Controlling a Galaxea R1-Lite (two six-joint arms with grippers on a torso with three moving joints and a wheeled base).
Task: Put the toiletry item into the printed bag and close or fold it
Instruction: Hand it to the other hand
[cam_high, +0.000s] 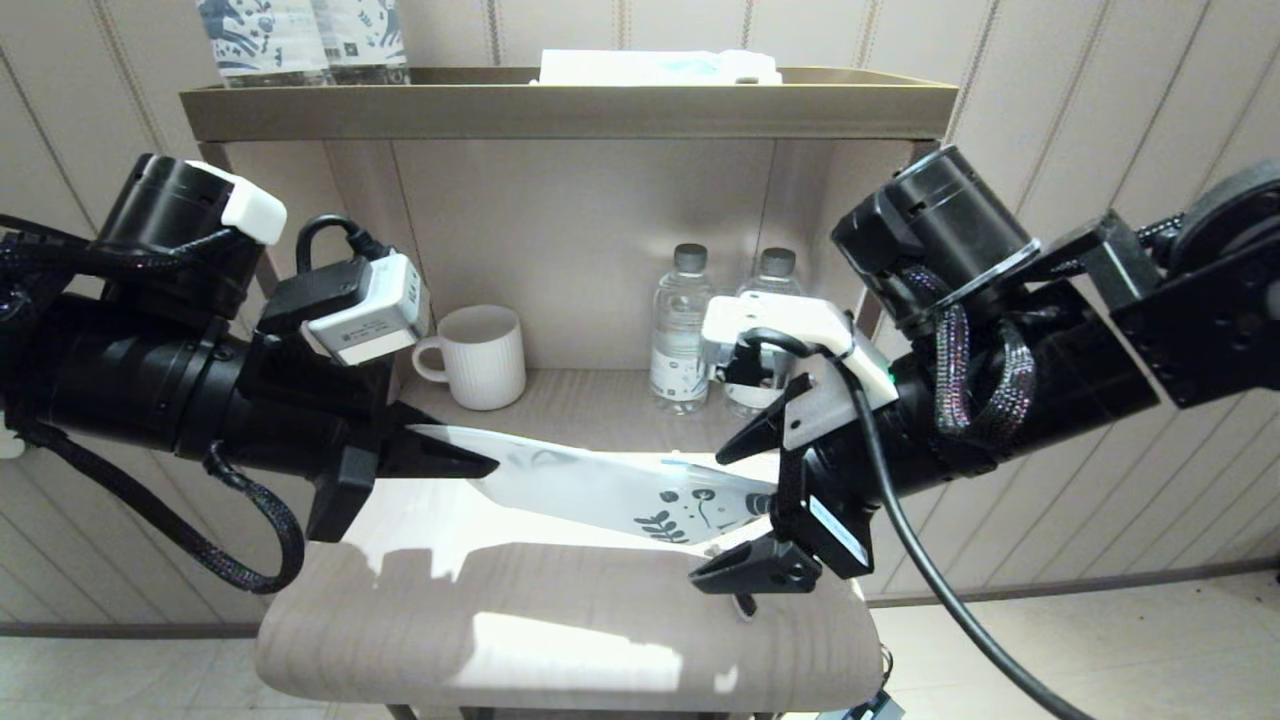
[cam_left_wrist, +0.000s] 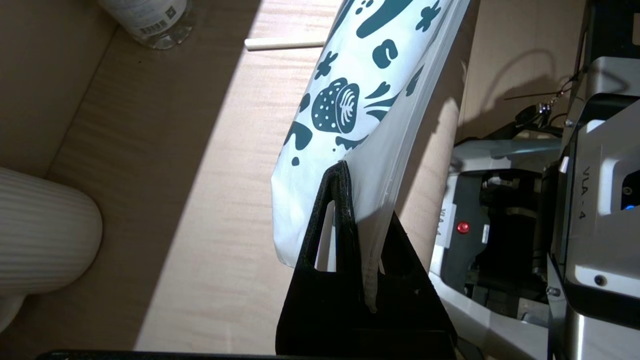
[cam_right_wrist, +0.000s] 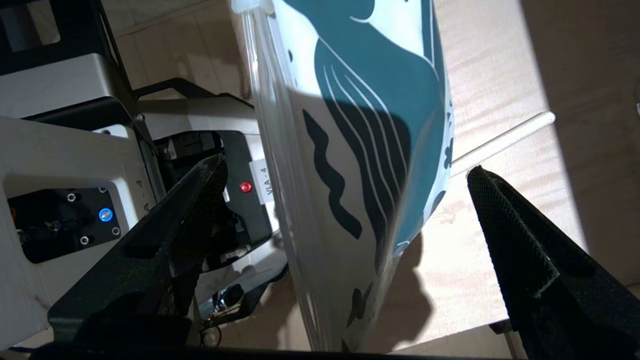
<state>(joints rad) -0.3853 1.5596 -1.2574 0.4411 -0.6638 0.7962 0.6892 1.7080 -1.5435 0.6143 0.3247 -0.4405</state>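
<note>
The printed bag, a frosted white pouch with dark teal prints at its right end, hangs level above the light wooden shelf. My left gripper is shut on its plain left end; in the left wrist view the gripper pinches the bag edge-on. My right gripper stands open around the printed end, and the bag hangs between its fingers without touching them. The toiletry item, a thin white stick, lies on the shelf under the bag; its head is hidden.
A white ribbed mug and two water bottles stand at the back of the shelf. The upper tray carries patterned bottles and a white packet. The robot's base shows beyond the shelf's front edge.
</note>
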